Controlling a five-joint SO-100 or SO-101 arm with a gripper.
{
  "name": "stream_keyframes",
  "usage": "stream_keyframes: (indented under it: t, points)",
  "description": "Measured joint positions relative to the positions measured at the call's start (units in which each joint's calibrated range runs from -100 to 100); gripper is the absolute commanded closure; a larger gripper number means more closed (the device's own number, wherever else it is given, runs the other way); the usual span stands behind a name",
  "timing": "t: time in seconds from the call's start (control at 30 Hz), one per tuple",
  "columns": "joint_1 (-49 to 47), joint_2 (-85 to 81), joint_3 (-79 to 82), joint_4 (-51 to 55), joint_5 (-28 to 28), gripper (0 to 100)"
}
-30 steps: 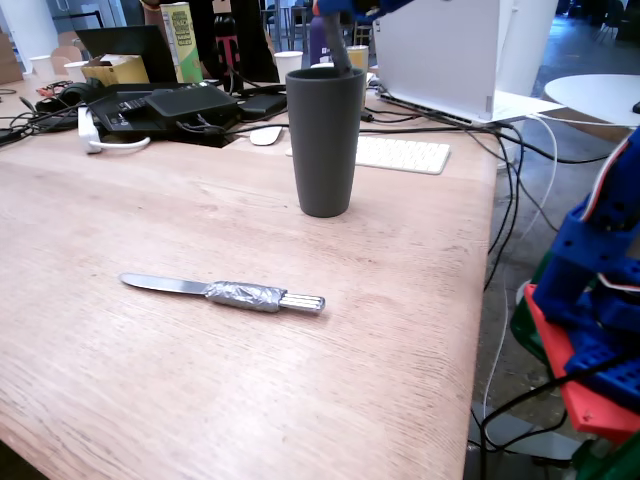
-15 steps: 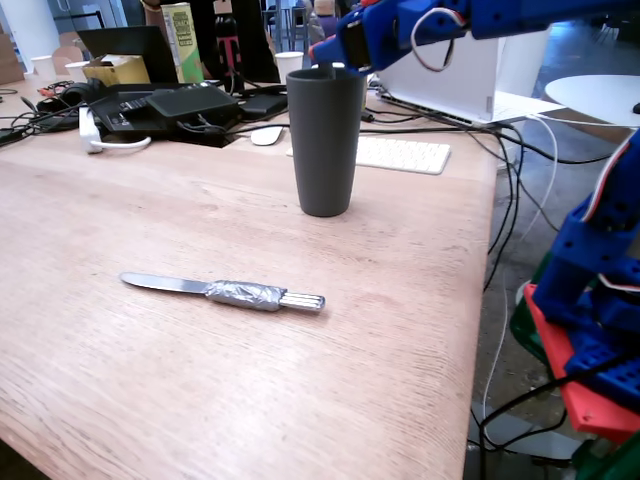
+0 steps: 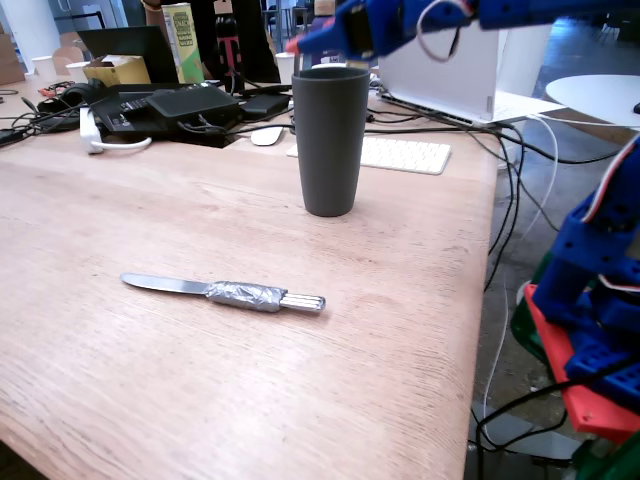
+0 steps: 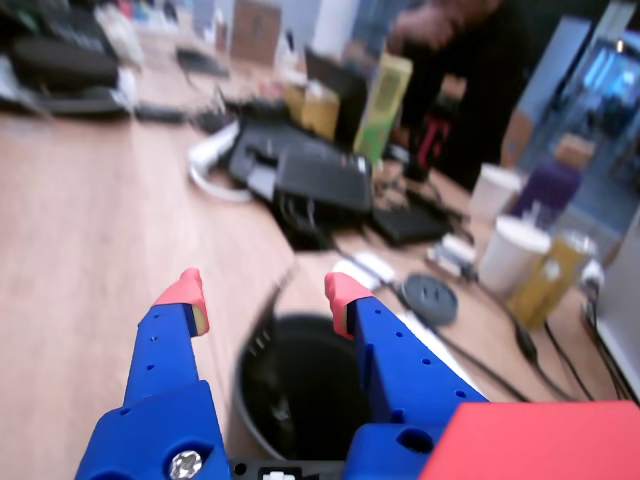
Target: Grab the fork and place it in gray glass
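Over the glass (image 3: 330, 140) near the table's (image 3: 120, 400) far edge, the gripper (image 4: 265, 292) hangs with jaws released and empty; the fork (image 4: 262, 345) looks dropped inside. Retreat, avoiding the rim.

gripper (image 4: 265, 290) parted, above gray glass (image 4: 250, 400)

Pale wood-grain counter (image 3: 120, 400), evenly lit. Cluttered along the far edge: white keyboard (image 3: 400, 154), open white laptop (image 3: 450, 80), black cases and cables (image 3: 170, 108), green-yellow carton (image 3: 182, 40). Round white table (image 3: 600, 98) off to the right in the fixed view. Gray floor (image 3: 510, 340) beyond the counter's edge, crossed by cables.
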Motion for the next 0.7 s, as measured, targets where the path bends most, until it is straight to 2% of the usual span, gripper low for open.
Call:
stream_keyframes:
  t: [0.1,0.2,0.37,0.57,0.7]
  points:
    - [-10.99,-9.94,2.52,4.06,-0.2,74]
    - [-21.14,-17.47,3.97,12.75,-0.49,74]
    - [-31.19,-24.3,5.59,29.48,-5.81,74]
    - [-32.88,-36.58,23.08,32.22,-6.11,74]
    - [-35.51,-48.94,35.89,32.22,-9.91,74]
